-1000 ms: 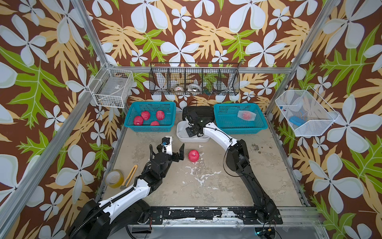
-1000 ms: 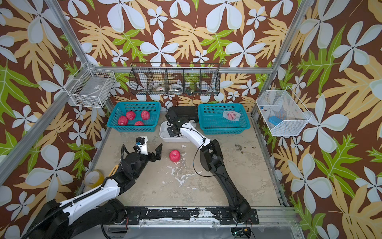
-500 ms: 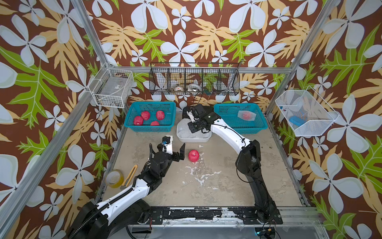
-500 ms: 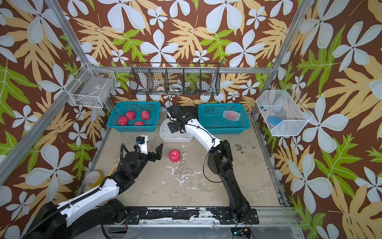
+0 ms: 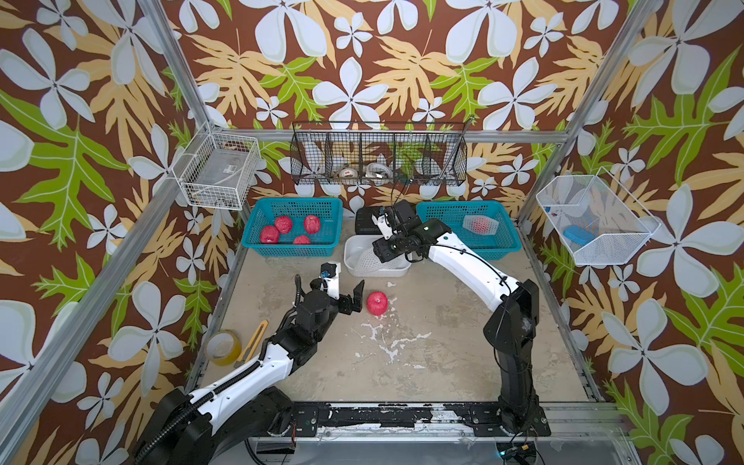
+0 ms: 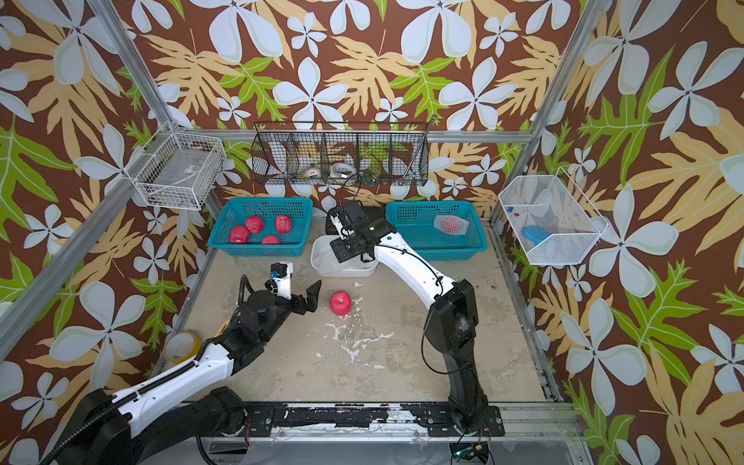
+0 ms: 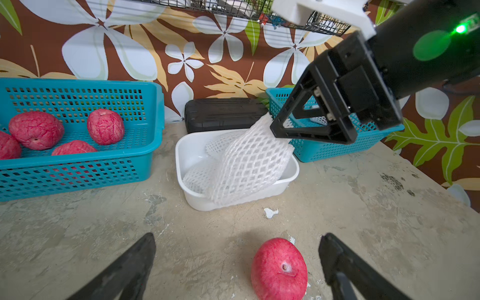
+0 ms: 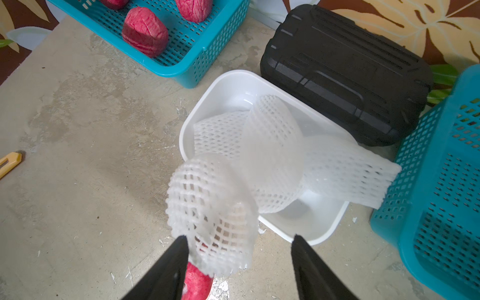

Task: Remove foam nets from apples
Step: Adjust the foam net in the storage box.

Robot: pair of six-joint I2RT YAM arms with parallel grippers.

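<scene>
1. At 12 o'clock on the worktop (image 5: pixel 402 362), the right gripper (image 8: pixel 239 238) hangs over the tub (image 7: pixel 197 202), fingers apart; a net (image 7: pixel 249 166) hangs against one finger (image 8: pixel 171 259), reaching into the tub.
2. Near centre lies a bare apple (image 5: pixel 377 302); the left gripper (image 7: pixel 237 237), fingers wide and empty, sits at its 9 o'clock.
3. Four bare apples (image 5: pixel 284 224) lie in the 11 o'clock basket (image 5: pixel 294 251); one netted apple (image 5: pixel 479 224) lies in the 1 o'clock basket (image 5: pixel 495 251).

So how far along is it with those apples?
Nearly done. Done: four bare apples lie in one teal basket, and loose foam nets lie in the white tray. In hand: the right gripper, jaws apart, hangs over that tray with another net at its tip; the open left gripper faces a bare apple on the table. Left: one netted apple in the other teal basket.
</scene>
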